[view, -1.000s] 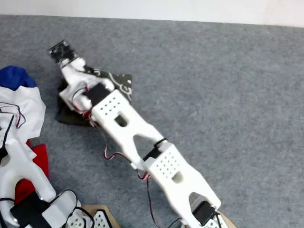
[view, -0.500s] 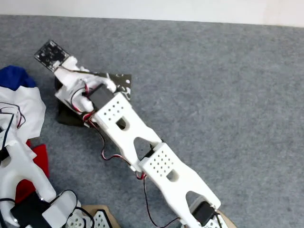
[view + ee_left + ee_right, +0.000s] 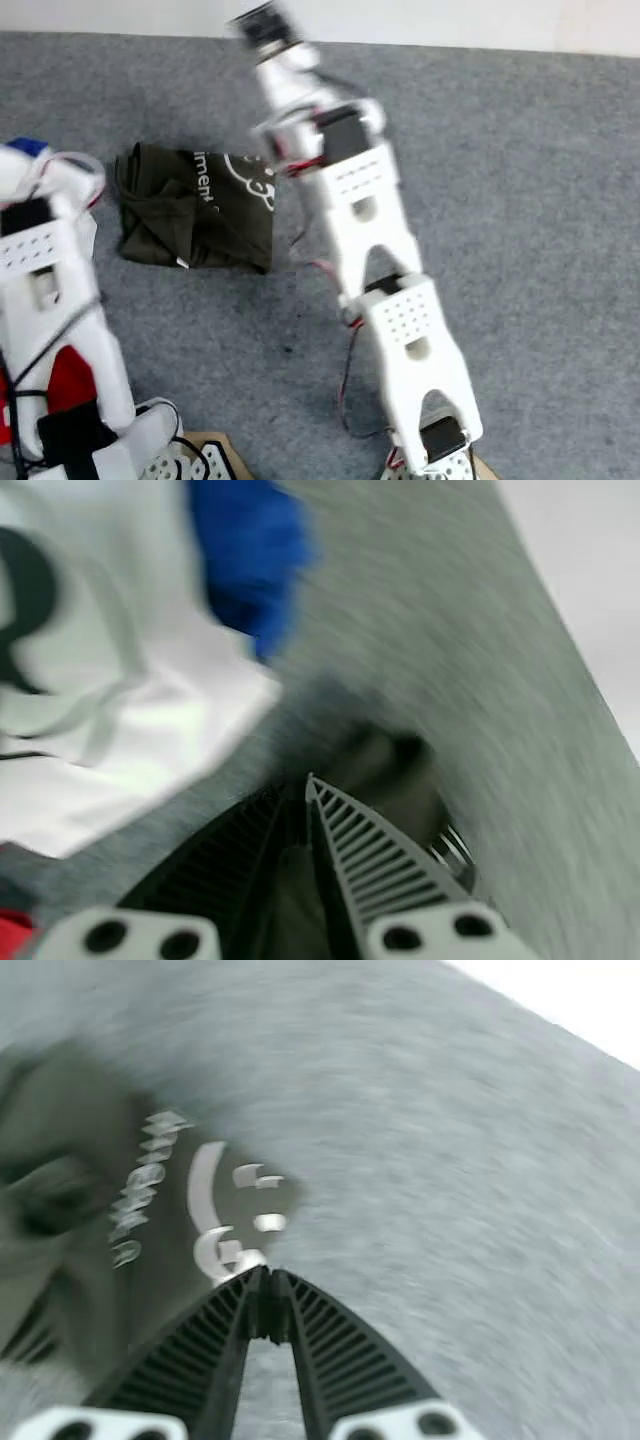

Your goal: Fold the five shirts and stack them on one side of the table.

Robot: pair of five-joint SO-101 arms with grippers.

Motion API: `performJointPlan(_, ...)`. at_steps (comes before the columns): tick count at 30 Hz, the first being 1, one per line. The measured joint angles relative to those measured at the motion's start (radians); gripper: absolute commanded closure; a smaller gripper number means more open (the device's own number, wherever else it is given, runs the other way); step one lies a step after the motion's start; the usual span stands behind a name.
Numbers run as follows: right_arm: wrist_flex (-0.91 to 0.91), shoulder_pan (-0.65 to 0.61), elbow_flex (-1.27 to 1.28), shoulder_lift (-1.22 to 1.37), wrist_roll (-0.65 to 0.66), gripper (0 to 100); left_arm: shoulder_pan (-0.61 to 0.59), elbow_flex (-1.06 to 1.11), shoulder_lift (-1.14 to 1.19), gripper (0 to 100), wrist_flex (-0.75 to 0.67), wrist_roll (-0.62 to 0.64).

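Note:
A dark olive shirt (image 3: 195,210) with white print lies folded on the grey table, left of centre. My right arm (image 3: 350,190) stretches to the table's far edge just right of this shirt. My right gripper (image 3: 266,1274) is shut and empty, its tips at the printed edge of the dark shirt (image 3: 90,1220). A white shirt (image 3: 90,690) with a blue sleeve (image 3: 245,550) lies bunched at the far left. My left arm (image 3: 45,260) stands over it. My left gripper (image 3: 309,780) is shut, holding nothing, pointing between the white shirt and the dark shirt (image 3: 385,765).
Red cloth (image 3: 70,382) shows under the left arm near the table's front left. The grey table surface (image 3: 520,200) runs wide to the right of the right arm. A pale wall borders the far edge.
My right arm has swung off the dark shirt toward the far edge, uncovering the folded shirt. My left arm has stretched farther out over the white shirt.

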Motion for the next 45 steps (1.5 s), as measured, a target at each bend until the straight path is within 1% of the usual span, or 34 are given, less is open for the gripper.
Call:
performJointPlan(3, 0.0, 0.072, 0.041, -0.028, -0.017, 99.2, 0.115, -0.104, 0.054, 96, 0.083, -0.029)
performJointPlan(7, 0.0, 0.101, 0.273, -0.132, -0.017, 99.2, 0.204, -0.259, 0.233, 96, 0.149, -0.038)
performJointPlan(12, 0.0, 0.118, 0.646, -0.322, -0.02, 99.2, 0.249, -0.457, 0.496, 96, 0.19, -0.035)
performJointPlan(15, -0.031, 0.14, 0.812, -0.381, -0.02, 99.2, 0.279, -0.532, 0.6, 96, 0.196, -0.041)
performJointPlan(23, -0.267, 0.201, 1.168, -0.391, -0.023, 99.2, 0.347, -0.58, 0.717, 96, 0.199, -0.078)
performJointPlan(26, -0.345, 0.203, 1.244, -0.391, -0.023, 99.2, 0.348, -0.58, 0.741, 96, 0.199, -0.083)
performJointPlan(30, -0.371, 0.203, 1.26, -0.391, -0.023, 99.2, 0.345, -0.58, 0.749, 97, 0.227, -0.081)
performJointPlan(35, -0.379, 0.203, 1.261, -0.391, -0.026, 99.2, 0.338, -0.58, 0.749, 97, 0.33, -0.084)
performJointPlan(38, -0.379, 0.203, 1.261, -0.391, -0.032, 99.2, 0.298, -0.58, 0.749, 97, 0.404, -0.087)
performJointPlan(40, -0.379, 0.203, 1.261, -0.391, -0.032, 99.2, 0.261, -0.58, 0.749, 97, 0.442, -0.118)
performJointPlan(45, -0.379, 0.203, 1.261, -0.391, -0.032, 99.2, 0.167, -0.58, 0.749, 97, 0.486, -0.175)
